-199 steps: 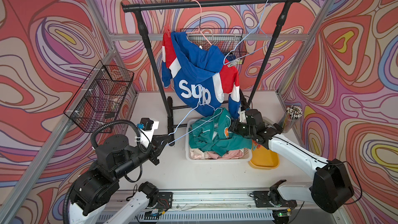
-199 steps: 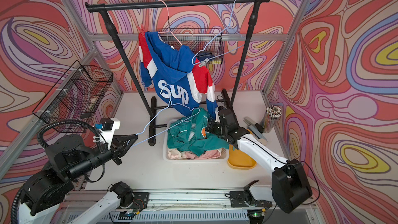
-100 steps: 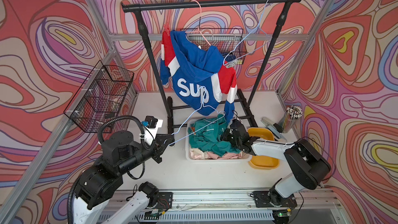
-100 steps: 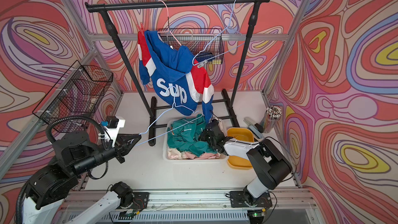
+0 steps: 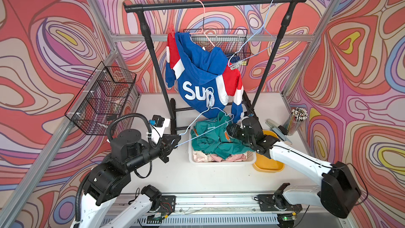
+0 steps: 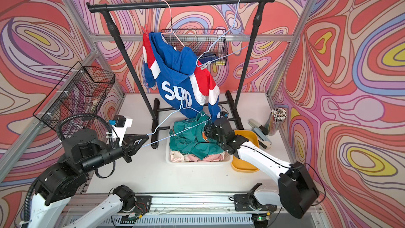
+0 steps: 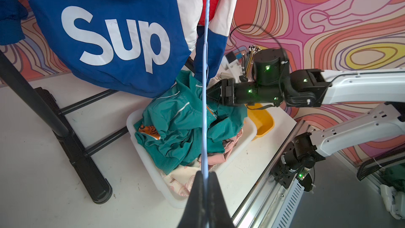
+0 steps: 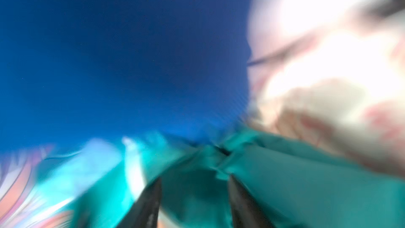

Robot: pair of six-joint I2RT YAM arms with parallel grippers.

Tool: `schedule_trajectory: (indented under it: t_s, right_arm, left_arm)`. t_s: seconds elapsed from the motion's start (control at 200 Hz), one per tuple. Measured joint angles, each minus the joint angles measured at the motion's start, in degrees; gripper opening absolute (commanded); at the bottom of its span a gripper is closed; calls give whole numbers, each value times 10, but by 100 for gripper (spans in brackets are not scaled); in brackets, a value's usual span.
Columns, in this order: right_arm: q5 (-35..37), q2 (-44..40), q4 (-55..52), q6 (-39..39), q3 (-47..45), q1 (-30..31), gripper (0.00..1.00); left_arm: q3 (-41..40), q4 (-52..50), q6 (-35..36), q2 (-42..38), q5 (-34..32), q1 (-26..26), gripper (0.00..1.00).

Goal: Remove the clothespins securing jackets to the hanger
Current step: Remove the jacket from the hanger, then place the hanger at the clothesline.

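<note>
Left wrist view shows the left gripper (image 7: 205, 175) pinched shut on the lower wire of a light-blue hanger (image 7: 204, 106). The wire runs straight away from its fingertips, over the white basket (image 7: 140, 150), toward the hooded jacket (image 7: 109, 40) hanging beyond. Across that wire, the right gripper (image 7: 210, 94) noses into the teal-green jacket (image 7: 175, 123), which lies crumpled in the basket on top of the pale pink jacket (image 7: 175, 180).

In the blurred right wrist view its fingers (image 8: 151, 202) stand apart with teal cloth between and ahead of them, and nothing is clearly clamped. No peg shows at either gripper's tips, so it cannot be told whether one ties the teal jacket to this hanger. In a top view a coral-red clothespin (image 5: 172, 32) sits high above both grippers on the hooded jacket's shoulder, and a pale clothespin (image 5: 235, 65) rides an empty hanger nearby.

The right gripper appears to be letting go of the teal jacket. Doing this well likely means the left arm holds the wire taut while the right jaws open and back away, clear of the cloth.
</note>
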Motion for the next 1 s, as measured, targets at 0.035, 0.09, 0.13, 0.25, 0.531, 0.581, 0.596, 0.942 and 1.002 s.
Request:
schedule_trajectory:
  t_s: [0.035, 0.09, 0.13, 0.25, 0.531, 0.581, 0.596, 0.942, 1.002]
  right_arm:
    - [-7, -22, -12, -16, 12, -15, 62]
    - [-35, -55, -22, -34, 19, -55, 64]
    - [-59, -79, -29, -45, 19, -95, 66]
    - [-151, -109, -24, -54, 10, -203, 71]
    - [-420, -78, 207, 51, -90, -292, 76]
    - [-452, -72, 256, 81, -100, -296, 77]
    - [-459, -71, 265, 86, -102, -296, 78]
    - [-466, -171, 201, 47, -85, -308, 67]
    - [-442, -191, 164, 30, -76, -309, 67]
  left_arm:
    - [3, 3, -2, 6, 5, 0, 0]
    - [8, 7, -6, 11, 11, 0, 0]
    - [11, 9, -10, 13, 17, 0, 0]
    - [19, 14, -23, 10, 33, 0, 0]
    - [39, 32, -59, 6, 71, 0, 0]
    - [41, 35, -63, 6, 74, 0, 0]
    - [42, 36, -65, 6, 75, 0, 0]
    - [49, 66, -89, 19, 82, 0, 0]
    - [49, 66, -90, 25, 82, 0, 0]
